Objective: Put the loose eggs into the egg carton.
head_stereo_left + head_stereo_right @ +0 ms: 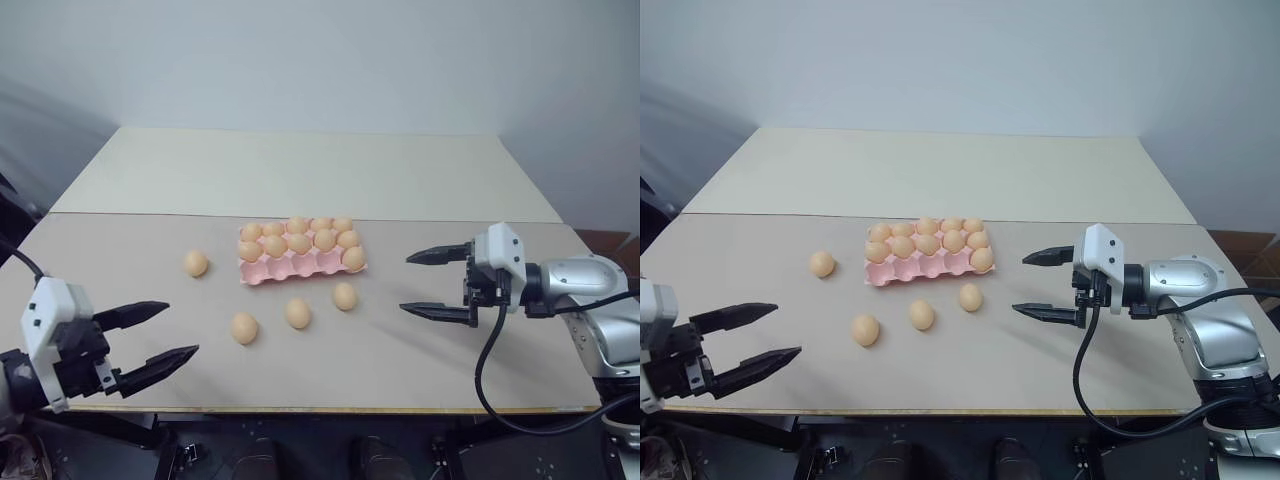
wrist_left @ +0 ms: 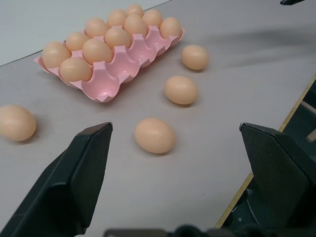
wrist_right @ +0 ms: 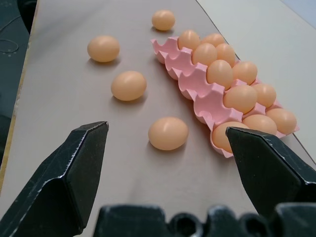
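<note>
Nearest the near edge of the bench (image 1: 400, 180): left gripper (image 1: 165, 340), fingers spread wide and holding nothing, hovering over the near left corner; arm cut off at the frame side. Opposite, near the right edge: right gripper (image 1: 435, 283), likewise spread wide and empty, pointing in toward the middle, cable looping below the near edge. Between them, the loose eggs and the egg carton. Loose eggs: three in a shallow row just in front of the egg carton (image 1: 290, 268), namely egg one (image 1: 244, 328), egg two (image 1: 297, 313), egg three (image 1: 344, 296); a fourth egg (image 1: 196, 263) lying apart off the carton's left end. Pink carton at mid-bench, back two rows filled, front row holding a single egg at its right end, four front cups open. Far half of the bench bare up to the wall.
</note>
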Available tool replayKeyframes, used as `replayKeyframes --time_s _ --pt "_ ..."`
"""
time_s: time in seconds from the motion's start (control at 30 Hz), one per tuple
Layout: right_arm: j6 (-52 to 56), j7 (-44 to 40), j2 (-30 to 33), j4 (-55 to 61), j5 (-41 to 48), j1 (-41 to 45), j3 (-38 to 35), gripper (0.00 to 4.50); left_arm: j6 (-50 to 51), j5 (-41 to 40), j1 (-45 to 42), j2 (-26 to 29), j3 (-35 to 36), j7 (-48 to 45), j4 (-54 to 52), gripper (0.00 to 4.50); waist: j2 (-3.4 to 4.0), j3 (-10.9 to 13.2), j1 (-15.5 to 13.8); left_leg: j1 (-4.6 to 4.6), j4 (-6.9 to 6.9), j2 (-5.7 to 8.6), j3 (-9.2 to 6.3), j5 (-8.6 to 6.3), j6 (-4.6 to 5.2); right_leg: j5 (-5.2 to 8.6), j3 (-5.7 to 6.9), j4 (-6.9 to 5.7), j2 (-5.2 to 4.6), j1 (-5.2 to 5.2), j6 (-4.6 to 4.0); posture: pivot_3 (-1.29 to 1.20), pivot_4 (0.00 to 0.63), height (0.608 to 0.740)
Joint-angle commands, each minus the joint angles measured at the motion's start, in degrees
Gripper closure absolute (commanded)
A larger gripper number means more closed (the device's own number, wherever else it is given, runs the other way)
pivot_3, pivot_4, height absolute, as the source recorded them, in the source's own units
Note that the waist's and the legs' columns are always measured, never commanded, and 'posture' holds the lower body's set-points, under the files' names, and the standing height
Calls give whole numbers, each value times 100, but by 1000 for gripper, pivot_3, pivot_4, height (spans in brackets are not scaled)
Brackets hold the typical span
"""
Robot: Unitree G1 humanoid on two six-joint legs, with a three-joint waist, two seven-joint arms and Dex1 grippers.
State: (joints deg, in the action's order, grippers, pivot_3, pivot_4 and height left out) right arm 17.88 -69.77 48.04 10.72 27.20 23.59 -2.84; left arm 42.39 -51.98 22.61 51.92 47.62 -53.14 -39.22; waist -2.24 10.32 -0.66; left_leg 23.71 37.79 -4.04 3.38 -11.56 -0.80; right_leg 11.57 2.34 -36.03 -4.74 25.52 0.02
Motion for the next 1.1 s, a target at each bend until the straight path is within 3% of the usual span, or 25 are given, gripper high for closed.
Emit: replayKeyframes --time_s 0.03,0.8,1.1 --pt "-93 -10 47 147 45 31 -133 89 -2 -119 -93 21 105 88 -12 9 0 0 0 0 0 0 0 0 0 0 0 0 0 0 0 0 150 740" --pt "35 37 118 237 -70 182 18 89 -205 164 -512 128 -372 -52 231 9 0 0 10 2 0 0 1 0 0 0 0 1 0 2 0 0 150 740" --pt "-110 312 -380 162 -589 484 790 89 -242 194 -589 173 -414 -123 285 9 0 0 10 0 0 -2 1 0 0 -1 -2 -3 3 5 -1 0 150 740"
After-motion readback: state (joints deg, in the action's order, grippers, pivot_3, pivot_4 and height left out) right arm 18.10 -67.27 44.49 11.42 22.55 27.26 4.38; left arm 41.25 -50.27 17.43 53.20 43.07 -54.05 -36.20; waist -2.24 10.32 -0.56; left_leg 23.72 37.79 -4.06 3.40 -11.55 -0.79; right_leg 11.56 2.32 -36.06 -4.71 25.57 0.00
